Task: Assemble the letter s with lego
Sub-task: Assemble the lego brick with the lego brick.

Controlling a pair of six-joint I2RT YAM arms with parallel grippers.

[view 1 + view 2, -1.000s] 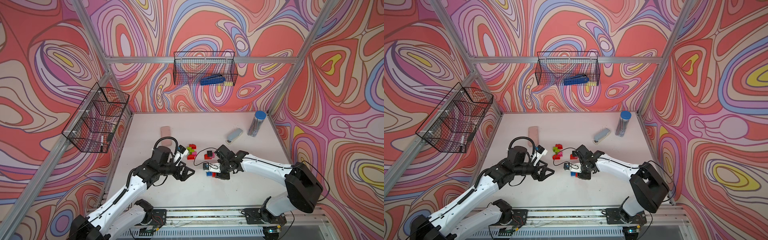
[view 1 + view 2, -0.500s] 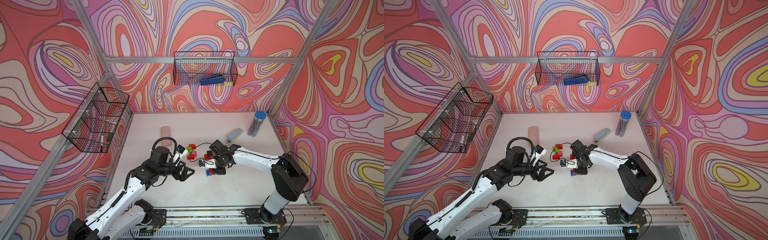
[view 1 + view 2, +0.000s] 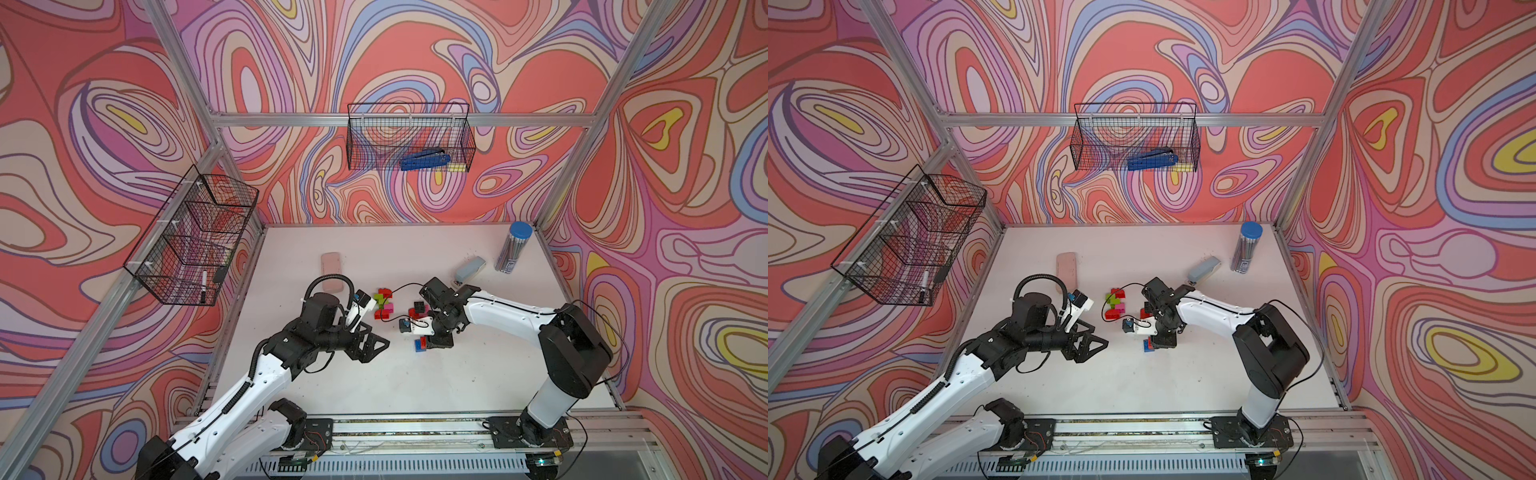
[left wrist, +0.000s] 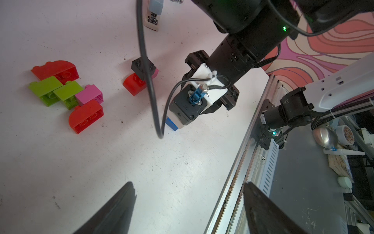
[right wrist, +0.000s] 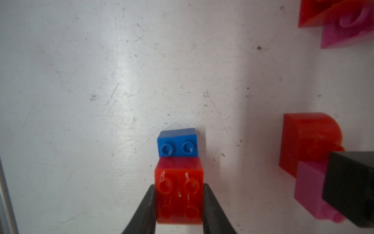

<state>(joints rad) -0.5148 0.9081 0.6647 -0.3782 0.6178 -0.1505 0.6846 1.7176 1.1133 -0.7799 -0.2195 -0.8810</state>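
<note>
Lego bricks (image 3: 383, 303) in red, green and pink lie joined near the middle of the desk (image 3: 436, 386). A smaller trio (image 4: 133, 84), red, pink and black, sits just beside them toward the right edge. The right gripper (image 5: 179, 189) is clamped on a red brick (image 5: 179, 202), which touches a blue brick (image 5: 177, 144). The left gripper (image 4: 189, 189) hangs released and empty, closer to the front edge.

The red brick (image 5: 179, 190) and blue brick (image 5: 177, 144) look like glossy moulded plastic, the white surface (image 5: 81, 91) matt, scuffed and scratched
</note>
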